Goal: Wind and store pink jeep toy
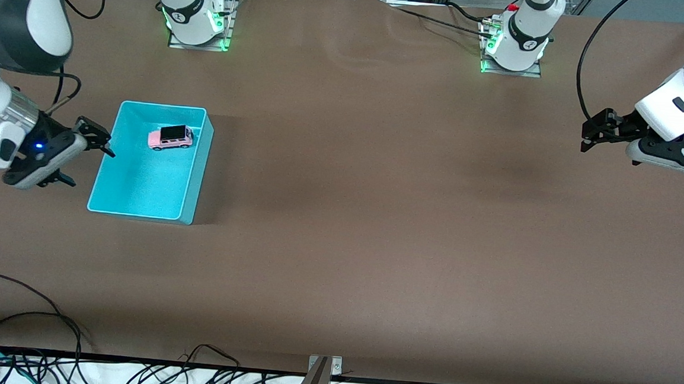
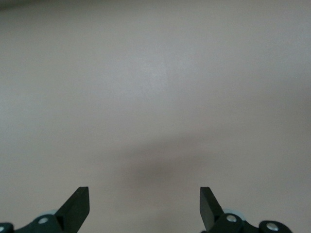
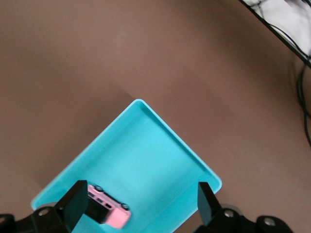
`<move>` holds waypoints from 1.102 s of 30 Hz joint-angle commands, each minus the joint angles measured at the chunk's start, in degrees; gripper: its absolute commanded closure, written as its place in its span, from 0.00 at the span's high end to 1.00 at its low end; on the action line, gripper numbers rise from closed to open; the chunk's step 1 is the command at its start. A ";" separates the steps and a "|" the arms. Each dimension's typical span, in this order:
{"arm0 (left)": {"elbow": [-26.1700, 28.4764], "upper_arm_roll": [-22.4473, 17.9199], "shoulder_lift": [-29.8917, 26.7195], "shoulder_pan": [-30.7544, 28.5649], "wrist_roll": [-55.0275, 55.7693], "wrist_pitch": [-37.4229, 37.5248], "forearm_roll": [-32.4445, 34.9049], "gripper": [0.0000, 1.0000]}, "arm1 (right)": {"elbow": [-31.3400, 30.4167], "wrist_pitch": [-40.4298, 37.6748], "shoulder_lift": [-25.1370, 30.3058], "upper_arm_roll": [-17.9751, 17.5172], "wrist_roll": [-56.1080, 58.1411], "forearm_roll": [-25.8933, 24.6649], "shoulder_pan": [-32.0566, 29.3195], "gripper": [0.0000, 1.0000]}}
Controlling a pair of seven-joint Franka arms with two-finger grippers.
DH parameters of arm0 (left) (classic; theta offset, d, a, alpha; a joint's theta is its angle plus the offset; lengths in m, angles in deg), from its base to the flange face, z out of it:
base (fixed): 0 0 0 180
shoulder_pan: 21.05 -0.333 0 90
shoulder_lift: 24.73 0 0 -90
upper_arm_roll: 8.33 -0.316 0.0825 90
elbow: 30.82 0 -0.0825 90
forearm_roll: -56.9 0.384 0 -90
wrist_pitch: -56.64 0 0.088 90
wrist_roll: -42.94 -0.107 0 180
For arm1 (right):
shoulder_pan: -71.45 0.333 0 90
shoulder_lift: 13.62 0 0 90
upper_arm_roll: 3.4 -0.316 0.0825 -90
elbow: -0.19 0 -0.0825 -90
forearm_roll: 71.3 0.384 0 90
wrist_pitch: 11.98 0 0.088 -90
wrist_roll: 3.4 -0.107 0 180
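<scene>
The pink jeep toy (image 1: 170, 138) stands on its wheels inside the turquoise bin (image 1: 139, 200), in the part of the bin farther from the front camera. My right gripper (image 1: 93, 169) hangs open over the bin's rim at the right arm's end of the table, holding nothing. In the right wrist view the jeep (image 3: 109, 209) lies on the bin floor (image 3: 146, 145) below the open right gripper (image 3: 141, 191), partly hidden by one finger (image 3: 77, 196). My left gripper (image 1: 584, 137) waits open over bare table at the left arm's end. The left wrist view shows the empty left gripper (image 2: 145, 194) above plain tabletop.
Both arm bases (image 1: 195, 14) (image 1: 514, 39) stand along the table edge farthest from the front camera. Loose black cables (image 1: 24, 339) lie at the edge nearest it, beside a small metal bracket (image 1: 324, 366). Brown tabletop (image 1: 376, 218) stretches between the bin and the left arm.
</scene>
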 commanded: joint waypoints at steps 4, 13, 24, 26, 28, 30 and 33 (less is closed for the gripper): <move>-2.05 -0.21 0.91 0.18 0.22 1.42 -1.38 1.00 | 10.41 -9.63 -0.60 0.35 -21.46 -5.07 -0.20 1.00; -2.05 -0.21 0.91 0.18 0.22 1.42 -1.38 1.00 | 13.49 -16.06 -0.43 1.49 -25.70 -8.94 -0.12 1.00; -2.05 -0.21 0.91 0.18 0.22 1.42 -1.38 1.00 | 13.05 -18.26 1.94 3.42 -26.32 -9.20 -0.12 1.00; -2.05 -0.21 0.91 0.18 0.22 1.42 -1.38 1.00 | 12.18 -18.26 2.91 3.69 -26.32 -9.38 -0.12 1.00; -2.05 -0.21 0.91 0.18 0.22 1.42 -1.38 1.00 | 10.95 -18.35 3.96 3.77 -26.32 -9.38 -0.12 1.00; -2.05 -0.21 0.91 0.18 0.22 1.42 -1.38 1.00 | 9.19 -18.35 5.45 3.69 -26.40 -9.47 -0.12 1.00; -2.05 -0.21 0.91 0.18 0.22 1.42 -1.38 1.00 | 6.12 -18.26 8.09 3.60 -28.15 -9.91 -0.12 1.00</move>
